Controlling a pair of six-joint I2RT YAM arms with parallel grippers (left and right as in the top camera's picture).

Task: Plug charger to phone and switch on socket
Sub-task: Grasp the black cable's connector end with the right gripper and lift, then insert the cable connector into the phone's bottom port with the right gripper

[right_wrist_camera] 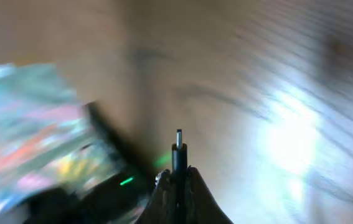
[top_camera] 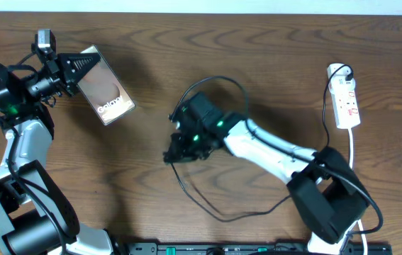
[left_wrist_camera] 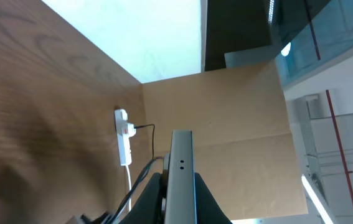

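Wood-grain tabletop (top_camera: 271,49) seen from overhead: the left end effector (top_camera: 73,69) is clamping one end of the phone (top_camera: 107,91) at far left. The right end effector (top_camera: 174,147) is hanging mid-table, with the charger (top_camera: 217,77) looping around it. The socket (top_camera: 345,95) is lying well apart at the right edge.

Left wrist: fingers are squeezing the phone (left_wrist_camera: 181,165) edge-on, socket (left_wrist_camera: 123,140) beyond.

Right wrist, blurry: the right end effector (right_wrist_camera: 177,177) is pinching the charger (right_wrist_camera: 178,149), tip poking out.
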